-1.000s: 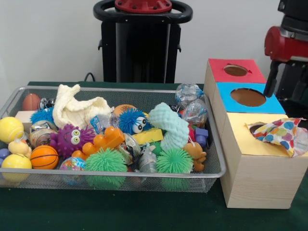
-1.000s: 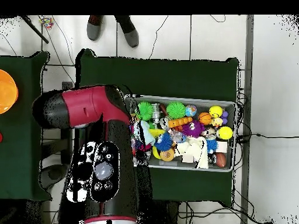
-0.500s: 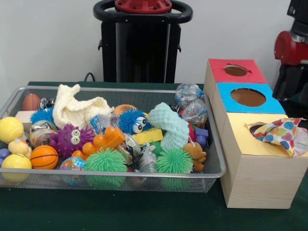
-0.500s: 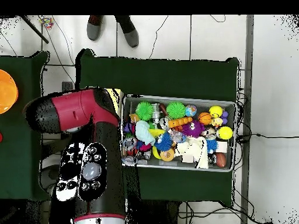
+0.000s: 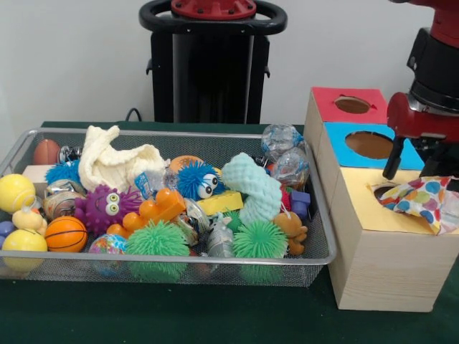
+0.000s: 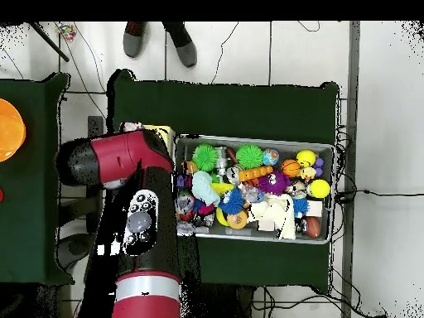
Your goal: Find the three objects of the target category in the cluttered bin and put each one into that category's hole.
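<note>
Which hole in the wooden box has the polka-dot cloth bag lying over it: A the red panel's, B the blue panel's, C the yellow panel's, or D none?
C: the polka-dot cloth bag lies across the hole in the yellow panel; the red panel and blue panel holes are open.

Robotics lab setup. Red and black robot arm (image 6: 137,224) stands at a table under dark green cloth (image 5: 179,315). Around that table, black cables (image 6: 273,50) trail loose over the pale floor. On it, a wire mesh bin (image 5: 172,266) of mixed toys; beside the bin, a plywood box with red, blue and yellow holed lids (image 5: 373,258). Plain white wall behind the table.
</note>
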You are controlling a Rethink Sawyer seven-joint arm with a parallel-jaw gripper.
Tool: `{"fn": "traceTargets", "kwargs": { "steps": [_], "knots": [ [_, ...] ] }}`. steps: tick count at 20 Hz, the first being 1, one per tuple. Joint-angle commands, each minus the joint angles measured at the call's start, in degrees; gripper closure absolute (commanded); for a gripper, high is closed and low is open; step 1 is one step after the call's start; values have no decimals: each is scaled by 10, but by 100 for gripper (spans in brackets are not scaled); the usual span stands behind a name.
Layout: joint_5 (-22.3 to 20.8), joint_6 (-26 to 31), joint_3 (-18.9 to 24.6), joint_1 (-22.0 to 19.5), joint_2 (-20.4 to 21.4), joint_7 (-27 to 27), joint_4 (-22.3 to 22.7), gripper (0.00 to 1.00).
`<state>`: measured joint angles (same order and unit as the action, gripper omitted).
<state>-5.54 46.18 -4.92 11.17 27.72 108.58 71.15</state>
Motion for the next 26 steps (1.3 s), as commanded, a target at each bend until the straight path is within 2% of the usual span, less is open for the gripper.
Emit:
{"fn": "traceTargets", "kwargs": {
  "steps": [1, 5, 9, 14, 21, 26],
  "knots": [
    [-17, -63, 16, -19, -94, 83, -23, 0],
    [-2, -82, 24, -14, -114, 102, -32, 0],
    [15, -79, 31, -1, -110, 125, -25, 0],
    [23, -73, 16, 11, -98, 150, -24, 0],
    [39, -19, 10, 18, -41, 134, -5, 0],
    [43, 31, 7, 15, -28, 120, -40, 0]
  ]
}}
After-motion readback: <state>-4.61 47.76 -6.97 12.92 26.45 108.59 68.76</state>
